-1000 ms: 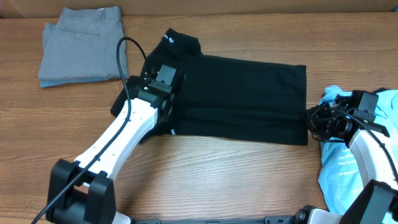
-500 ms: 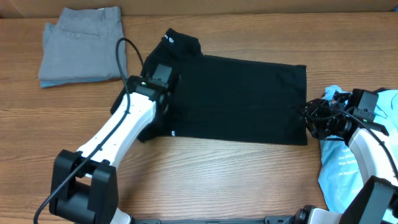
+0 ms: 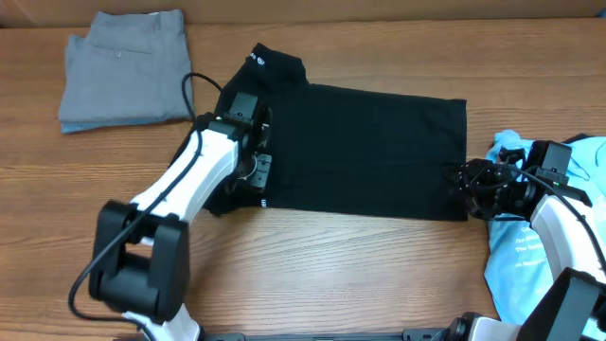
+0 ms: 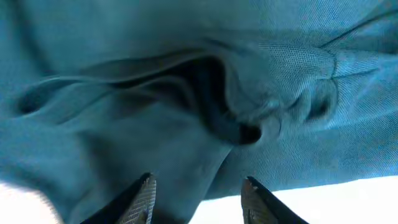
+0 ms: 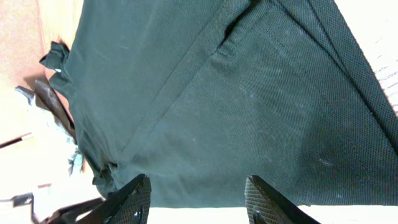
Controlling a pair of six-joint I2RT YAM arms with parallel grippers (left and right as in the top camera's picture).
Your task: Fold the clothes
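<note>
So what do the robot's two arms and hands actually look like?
The left arm and right arm are slim white tubes with chunky black joints. A thin black cable loops out along the left one. The left hand and right hand each end in two dark, flat, tapering fingers with paler grey faces. I can't make out any markings.

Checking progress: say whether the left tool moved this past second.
Yes. The left tool moved away from the shirt collar, toward the table's near edge.
</note>
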